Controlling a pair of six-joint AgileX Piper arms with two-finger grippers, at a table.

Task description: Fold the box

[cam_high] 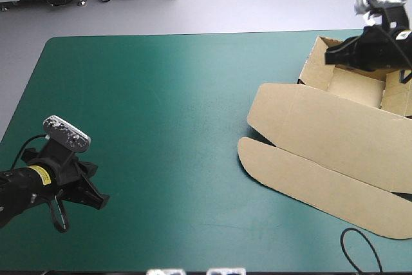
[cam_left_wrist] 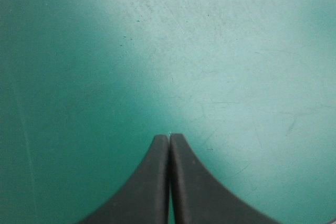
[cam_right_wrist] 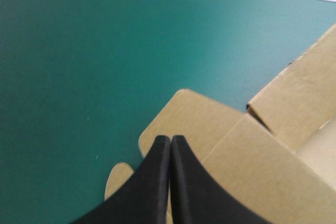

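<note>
The brown box point(cam_high: 335, 133) lies at the table's right side as an open tray with its lid spread flat toward the front. A rounded flap point(cam_high: 309, 181) forms its near edge. My right gripper point(cam_high: 329, 56) hovers at the tray's far left corner wall, shut, with nothing seen between its fingers. In the right wrist view this gripper point(cam_right_wrist: 171, 138) points over the lid of the box point(cam_right_wrist: 252, 150), with a raised wall beside it. My left gripper point(cam_high: 100, 201) is far from the box near the front left, shut point(cam_left_wrist: 169, 136) over bare cover.
The teal-green cover point(cam_high: 161, 107) stretches bare between the left gripper and the box. The box's right part runs past the table's right edge of the high view. The table's far edge point(cam_high: 193, 35) lies just beyond the tray.
</note>
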